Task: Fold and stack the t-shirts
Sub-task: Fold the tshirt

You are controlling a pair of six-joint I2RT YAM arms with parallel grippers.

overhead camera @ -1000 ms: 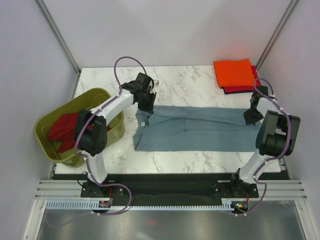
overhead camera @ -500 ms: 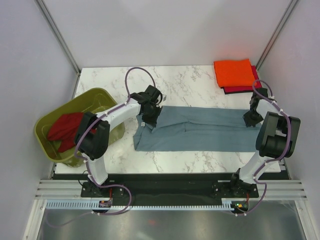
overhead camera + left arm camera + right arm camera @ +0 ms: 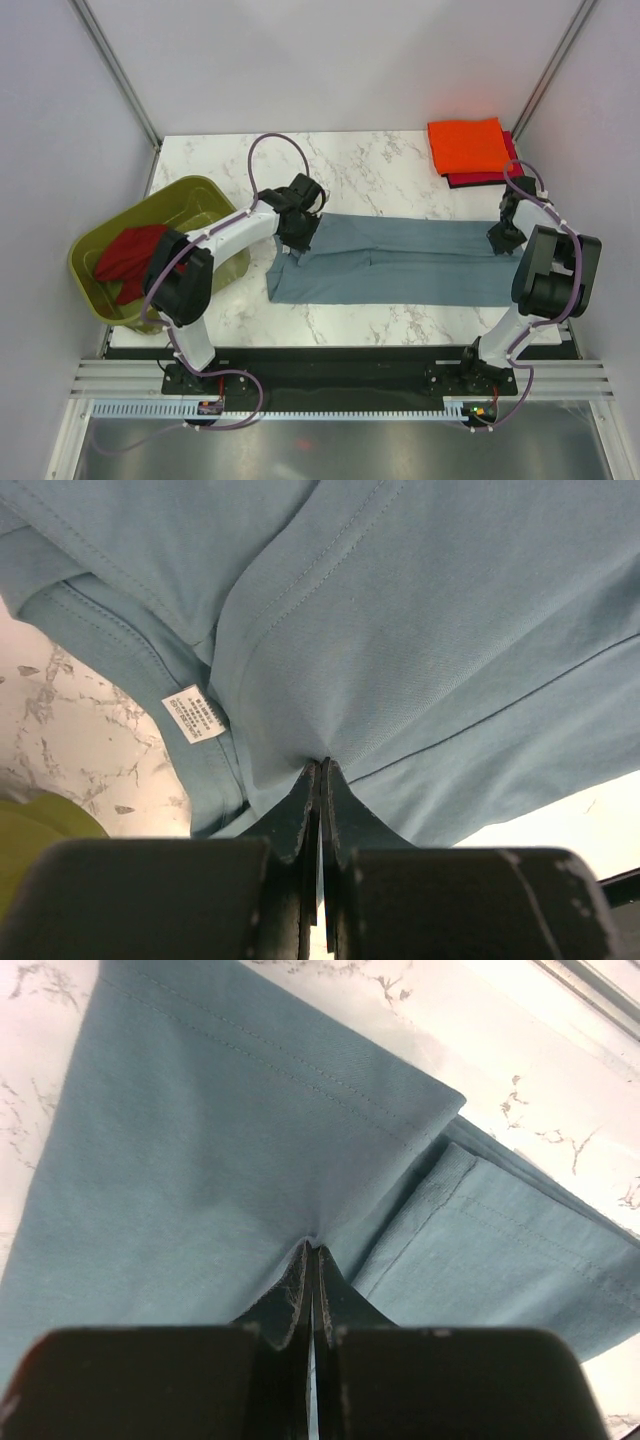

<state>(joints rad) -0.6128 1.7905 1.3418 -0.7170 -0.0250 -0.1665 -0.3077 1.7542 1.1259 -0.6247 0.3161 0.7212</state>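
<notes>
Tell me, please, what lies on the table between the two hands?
The slate blue-grey cloth t-shirt spans it, pinched by the left hand and right hand, as the top view shows.

The left gripper (image 3: 297,238) at mid-bench and the right gripper (image 3: 500,237) by the right edge each clamp the blue-grey t-shirt (image 3: 400,262), jaws together.

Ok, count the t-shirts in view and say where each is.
4. The blue-grey shirt lies spread mid-table; the orange shirt sits folded far right on the magenta-red shirt; the dark red shirt is in the tub, which may hide more.
</notes>
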